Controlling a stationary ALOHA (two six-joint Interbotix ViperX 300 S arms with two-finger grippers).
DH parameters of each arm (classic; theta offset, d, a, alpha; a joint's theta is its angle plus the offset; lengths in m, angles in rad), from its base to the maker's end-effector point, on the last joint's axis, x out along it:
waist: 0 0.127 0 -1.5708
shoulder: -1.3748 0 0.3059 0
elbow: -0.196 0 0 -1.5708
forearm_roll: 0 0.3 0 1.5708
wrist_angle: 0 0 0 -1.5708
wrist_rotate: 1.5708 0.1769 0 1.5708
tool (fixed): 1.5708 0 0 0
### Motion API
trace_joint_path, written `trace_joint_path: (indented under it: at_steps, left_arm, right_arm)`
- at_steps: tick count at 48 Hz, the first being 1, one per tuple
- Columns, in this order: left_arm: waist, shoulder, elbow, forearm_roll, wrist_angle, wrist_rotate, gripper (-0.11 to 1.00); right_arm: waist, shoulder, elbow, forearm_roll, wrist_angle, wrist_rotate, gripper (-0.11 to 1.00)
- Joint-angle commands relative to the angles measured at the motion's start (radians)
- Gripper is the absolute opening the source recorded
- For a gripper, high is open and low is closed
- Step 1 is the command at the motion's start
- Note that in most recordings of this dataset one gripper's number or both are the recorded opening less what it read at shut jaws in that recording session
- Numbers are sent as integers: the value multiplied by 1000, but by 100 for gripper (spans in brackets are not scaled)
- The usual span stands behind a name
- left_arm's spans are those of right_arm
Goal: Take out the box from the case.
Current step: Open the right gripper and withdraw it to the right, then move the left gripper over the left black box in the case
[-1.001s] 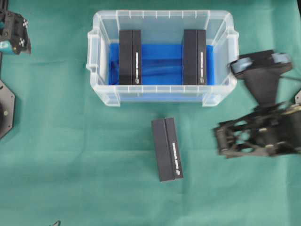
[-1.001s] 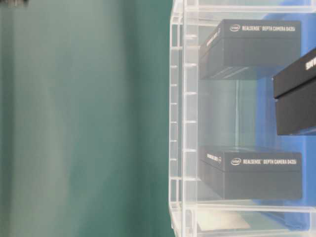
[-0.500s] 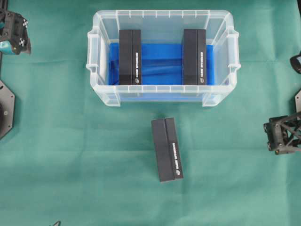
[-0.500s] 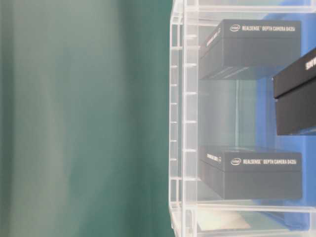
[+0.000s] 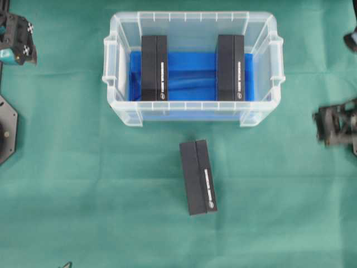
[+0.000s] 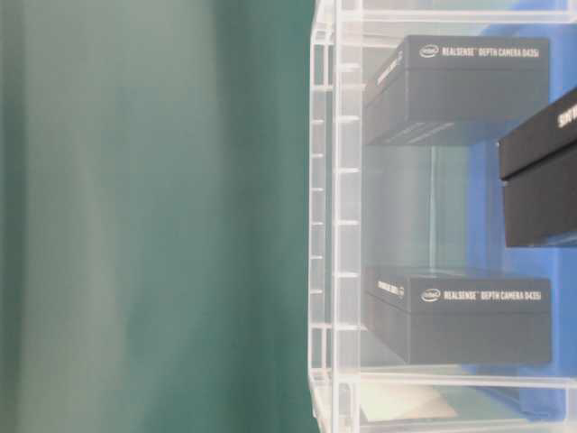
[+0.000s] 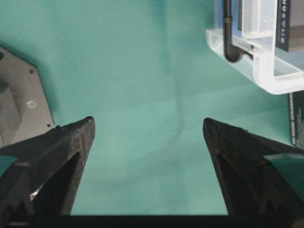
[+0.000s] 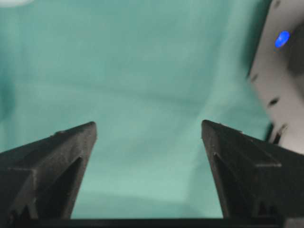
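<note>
From overhead, the case (image 5: 193,67) sits toward the far middle of the green-covered bench (image 5: 83,195), and one black box (image 5: 198,177) already lies outside it on the cloth, just near of the case's near wall, so the task looks done for that one; two more boxes, a left one (image 5: 154,67) and a right one (image 5: 230,67), stand on the blue lining inside, each against a side, with bare lining between them. The left hand (image 5: 14,39) is at the far left edge and the right hand (image 5: 337,123) at the right edge, both well apart from the case, so the room around the case and the freed box is open. At table level, the case's ribbed clear wall (image 6: 335,216) rises beside bare green cloth, and the boxes show through it. In the left wrist view, the left hand's fingers (image 7: 57,156) are spread wide with nothing between them, a case corner (image 7: 266,71) far right. In the right wrist view, the right hand's fingers (image 8: 57,156) likewise gape empty over bare cloth.
</note>
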Motion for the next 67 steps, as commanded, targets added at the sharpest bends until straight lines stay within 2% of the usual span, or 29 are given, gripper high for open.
trace_joint_path:
  at_steps: [1, 14, 25, 30, 67]
  left_arm:
    - [-2, -3, -12, 0, -2, 2, 94]
    - [-2, -2, -12, 0, -2, 0, 94]
    - [-2, 0, -14, 0, -2, 0, 94]
    - [-2, 0, -14, 2, -2, 0, 94]
    - [-2, 6, -15, 2, -2, 6, 94]
  right_arm:
    - [-104, -31, 8, -5, -18, -83, 90]
    - [-387, -51, 28, -5, -60, -350, 90]
    - [-546, -49, 26, 3, -67, -505, 90]
    - [-571, -48, 25, 8, -67, -525, 90]
    - [-572, -32, 26, 8, -80, -522, 90]
